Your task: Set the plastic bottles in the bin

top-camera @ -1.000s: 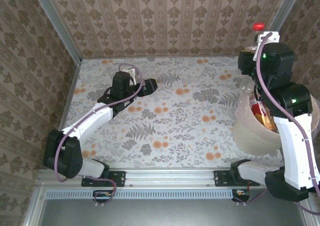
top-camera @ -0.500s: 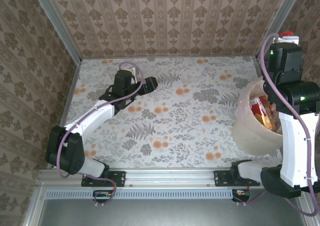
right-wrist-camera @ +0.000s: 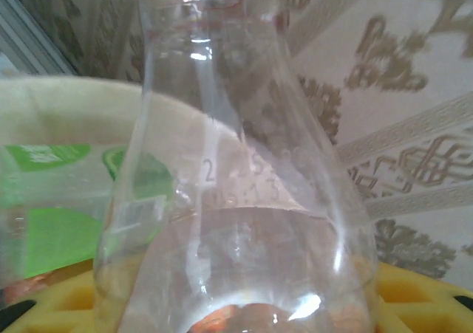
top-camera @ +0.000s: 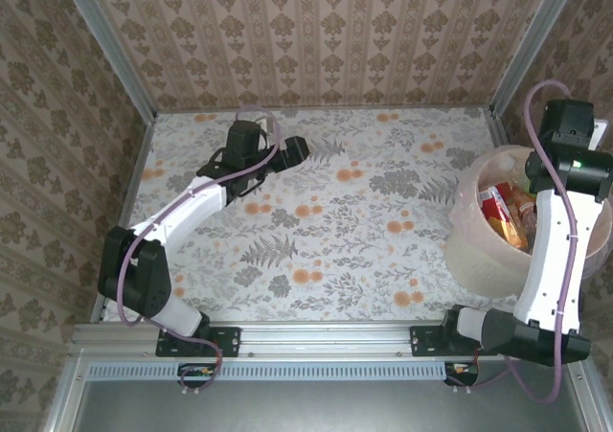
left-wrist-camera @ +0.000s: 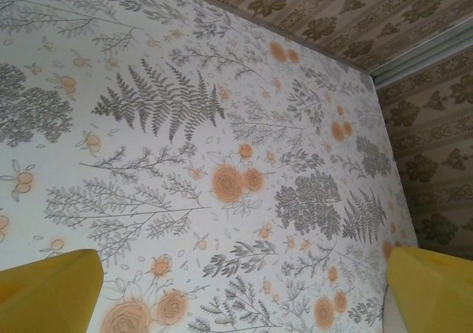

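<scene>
Right arm (top-camera: pixel 551 250) swung right, wrist above bin (top-camera: pixel 469 236) far-right rim; red-capped bottle (right-wrist-camera: pixel 236 163) between right gripper (right-wrist-camera: pixel 236 303) fingers, cannot tell if clamped; other bottles (top-camera: pixel 503 207) inside bin; left gripper (top-camera: pixel 293 150) jaws apart, above mid-table.

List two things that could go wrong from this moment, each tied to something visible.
The red-capped bottle in the right pincer hangs near the rim of the bin, so on release it might clip the rim and fall outside. The bottles already piled inside could make it bounce out.
</scene>
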Available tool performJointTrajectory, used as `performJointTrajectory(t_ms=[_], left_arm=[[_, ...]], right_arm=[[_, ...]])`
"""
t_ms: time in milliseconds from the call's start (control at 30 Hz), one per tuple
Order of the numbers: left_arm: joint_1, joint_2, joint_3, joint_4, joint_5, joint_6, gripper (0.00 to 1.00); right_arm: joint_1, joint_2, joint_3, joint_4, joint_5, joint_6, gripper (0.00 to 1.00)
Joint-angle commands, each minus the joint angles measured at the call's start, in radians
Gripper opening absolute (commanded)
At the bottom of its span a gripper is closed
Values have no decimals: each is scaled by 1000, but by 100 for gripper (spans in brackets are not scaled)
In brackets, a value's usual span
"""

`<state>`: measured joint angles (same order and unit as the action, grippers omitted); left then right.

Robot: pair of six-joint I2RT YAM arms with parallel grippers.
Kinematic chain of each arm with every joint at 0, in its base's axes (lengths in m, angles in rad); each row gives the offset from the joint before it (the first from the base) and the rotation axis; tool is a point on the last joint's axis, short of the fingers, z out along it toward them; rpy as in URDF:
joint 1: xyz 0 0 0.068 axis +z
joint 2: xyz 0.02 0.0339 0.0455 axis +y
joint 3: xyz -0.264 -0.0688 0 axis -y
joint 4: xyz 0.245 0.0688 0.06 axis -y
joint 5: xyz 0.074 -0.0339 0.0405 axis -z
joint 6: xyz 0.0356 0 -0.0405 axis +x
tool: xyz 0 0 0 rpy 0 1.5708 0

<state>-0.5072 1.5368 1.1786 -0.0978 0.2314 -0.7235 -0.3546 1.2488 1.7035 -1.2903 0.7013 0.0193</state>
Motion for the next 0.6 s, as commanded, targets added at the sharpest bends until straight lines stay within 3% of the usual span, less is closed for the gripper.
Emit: performJointTrajectory(t_ms=[0, 133, 367, 467, 567], left_arm=[[-33, 11, 45, -46, -26, 3, 100], [-54, 30, 72, -65, -41, 15, 100], [-57, 42, 85, -75, -47, 28, 100], [-57, 43, 87, -79, -52, 43, 100], [-56, 45, 87, -81, -56, 53, 100]], right_arm=[[-33, 0, -59, 3, -65, 6, 57], [-38, 0, -78, -10, -136, 15, 62], [-39, 13, -8, -94, -193, 57, 84], [-39, -11, 6, -59, -260, 78, 86], [-38, -11, 13, -43, -248, 114, 82]])
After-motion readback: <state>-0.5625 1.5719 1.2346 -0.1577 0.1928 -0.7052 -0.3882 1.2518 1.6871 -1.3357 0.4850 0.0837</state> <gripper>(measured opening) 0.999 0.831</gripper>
